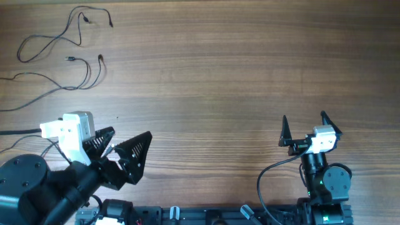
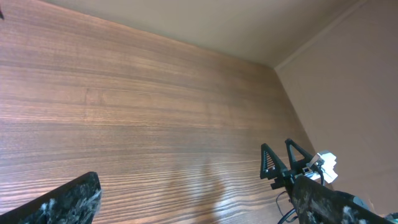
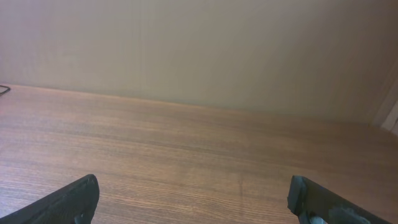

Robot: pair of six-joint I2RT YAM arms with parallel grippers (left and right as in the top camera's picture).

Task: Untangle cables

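The cables point(image 1: 60, 39) are thin black wires lying in crossing loops at the far left corner of the wooden table point(image 1: 219, 75), with tiny plug ends, one of them silvery point(image 1: 69, 59). My left gripper point(image 1: 132, 132) stands open near the front left, well short of the wires, with nothing between its fingers. In the left wrist view the left gripper point(image 2: 199, 211) shows only bare wood between its dark fingers point(image 2: 68, 199). My right gripper point(image 1: 304, 116) is open and empty at the front right, far from the cables. The right wrist view shows the right gripper point(image 3: 199, 202) wide apart over wood.
Thicker black arm cables run by the left arm's base point(image 1: 19, 132) and curl beside the right arm point(image 1: 265, 178). The right arm's gripper point(image 2: 283, 158) shows in the left wrist view. A plain wall point(image 3: 199, 50) rises behind the table's far edge.
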